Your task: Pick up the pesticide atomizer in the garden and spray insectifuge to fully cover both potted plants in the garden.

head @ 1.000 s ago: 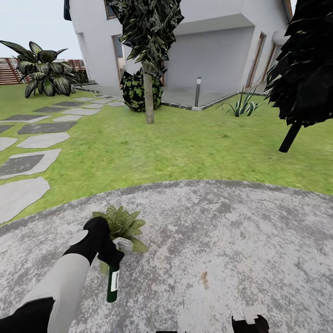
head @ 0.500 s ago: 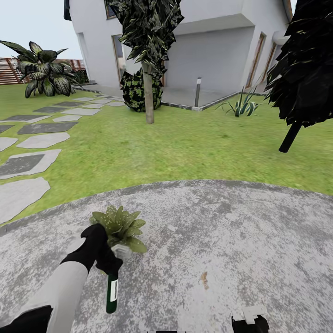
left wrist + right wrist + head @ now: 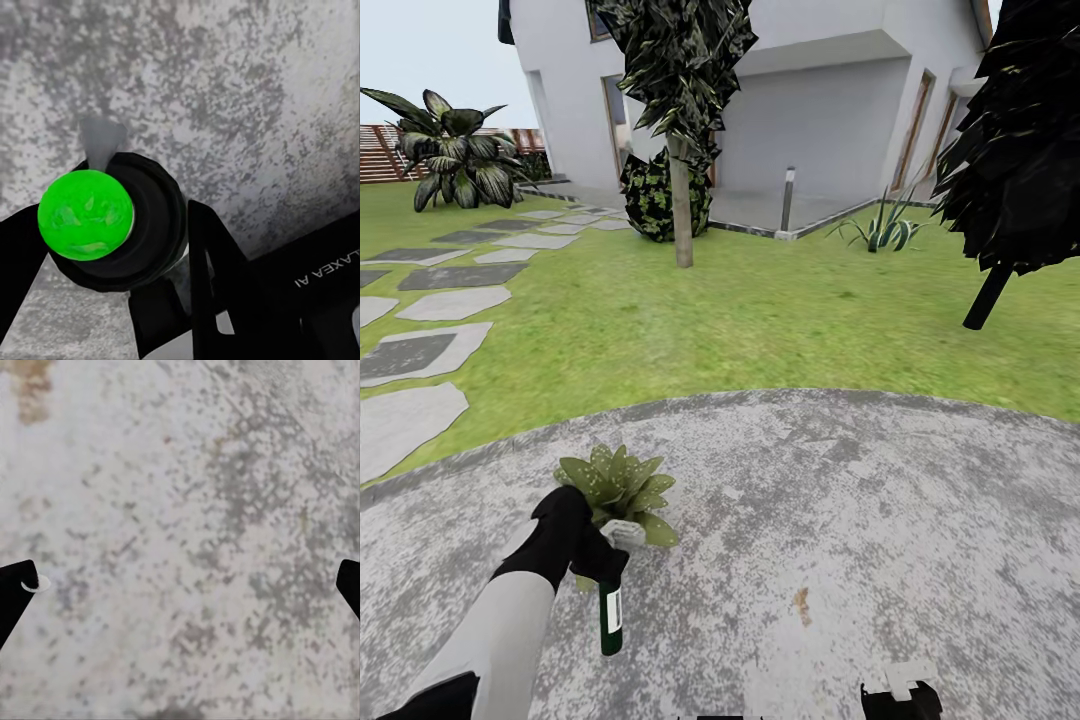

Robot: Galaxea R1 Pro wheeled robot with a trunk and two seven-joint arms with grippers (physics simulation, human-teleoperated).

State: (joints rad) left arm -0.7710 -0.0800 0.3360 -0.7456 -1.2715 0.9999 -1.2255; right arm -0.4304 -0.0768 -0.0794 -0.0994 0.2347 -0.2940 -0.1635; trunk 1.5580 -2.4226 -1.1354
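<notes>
In the head view my left gripper (image 3: 601, 570) is shut on the pesticide atomizer (image 3: 609, 620), a slim dark-green bottle with a white label. Its body points back toward me over the grey paving, and its spray head is hidden inside the gripper. Just beyond the gripper stands a potted plant (image 3: 618, 483), a low green rosette in a small grey pot. In the left wrist view, the left gripper (image 3: 112, 251) holds the atomizer (image 3: 85, 214) end-on, a bright green disc in a black ring, with a faint grey blur past it. My right gripper (image 3: 180, 585) is open over bare paving, and its top edge shows low in the head view (image 3: 900, 695).
A round grey paved patch (image 3: 840, 520) lies under both arms, with lawn (image 3: 740, 310) beyond. A thin tree trunk (image 3: 682, 205), a grey bollard lamp (image 3: 788, 198), a spiky agave (image 3: 882, 230), a dark tree (image 3: 1010, 160) and the white house stand further off. Stepping stones (image 3: 430, 350) run along the left.
My left gripper has drawn back slightly from the potted plant, toward me. The bottle's free end has swung a little to the right. The right arm has not moved.
</notes>
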